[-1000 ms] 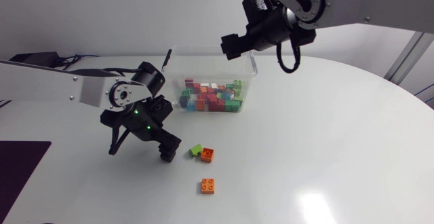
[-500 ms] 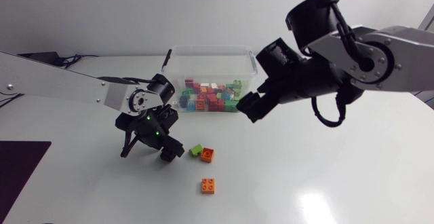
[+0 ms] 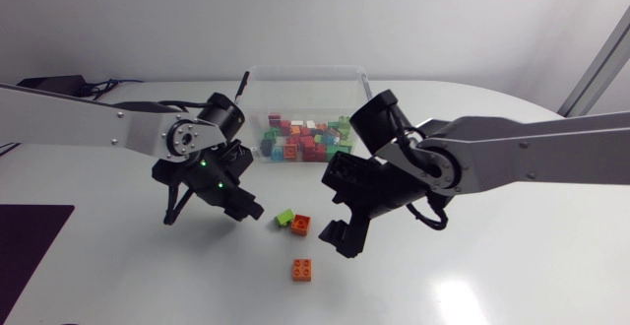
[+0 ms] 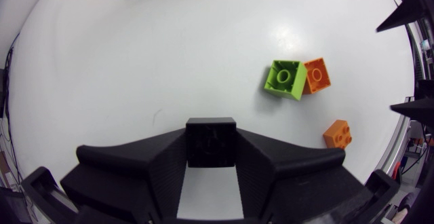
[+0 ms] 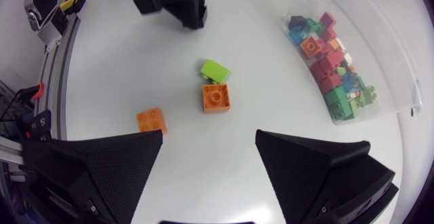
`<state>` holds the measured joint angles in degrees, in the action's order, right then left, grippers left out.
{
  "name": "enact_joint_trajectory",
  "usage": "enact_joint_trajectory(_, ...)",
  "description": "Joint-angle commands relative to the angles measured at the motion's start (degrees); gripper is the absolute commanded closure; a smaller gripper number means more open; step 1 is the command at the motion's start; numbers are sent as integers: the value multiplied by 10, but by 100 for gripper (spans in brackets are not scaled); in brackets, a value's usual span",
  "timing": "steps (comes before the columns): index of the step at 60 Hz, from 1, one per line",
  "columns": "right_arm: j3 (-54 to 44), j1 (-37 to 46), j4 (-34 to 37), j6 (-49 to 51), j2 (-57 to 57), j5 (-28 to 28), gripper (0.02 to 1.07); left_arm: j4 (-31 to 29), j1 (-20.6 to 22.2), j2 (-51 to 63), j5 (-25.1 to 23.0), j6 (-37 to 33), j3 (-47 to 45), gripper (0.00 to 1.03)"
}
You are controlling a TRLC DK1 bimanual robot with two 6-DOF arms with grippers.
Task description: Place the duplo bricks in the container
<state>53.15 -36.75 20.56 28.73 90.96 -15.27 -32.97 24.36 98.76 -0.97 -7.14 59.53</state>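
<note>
Bright even light, glare on table (image 3: 448, 295), fisheye-warped wrist views

Bright bricks on a glossy white table (image 3: 492, 256)

The container (image 3: 300, 73) is clear plastic, holding bricks (image 3: 307, 140) in red, green, blue, teal and orange. Out from the container lie 1 lime-green brick (image 3: 284, 218) and 1 orange brick (image 3: 301, 225), and farther from it 1 orange 4-stud brick (image 3: 303, 270). Both the left gripper (image 4: 210, 183) and the right gripper (image 5: 209, 163) are matte black. The arms are silver-grey with black joints, and 2 green lights (image 3: 202, 163) glow on the left one.
</note>
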Motion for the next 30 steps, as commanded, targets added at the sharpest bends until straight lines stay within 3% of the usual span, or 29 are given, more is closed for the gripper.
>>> enact_joint_trajectory(1,7,-4,-9,26,35,-5,8,-3,-7,-38,3,-2,-13,73)
enact_joint_trajectory(30,107,-22,-55,31,186,-4,10,26,-14,-188,3,-23,15,73)
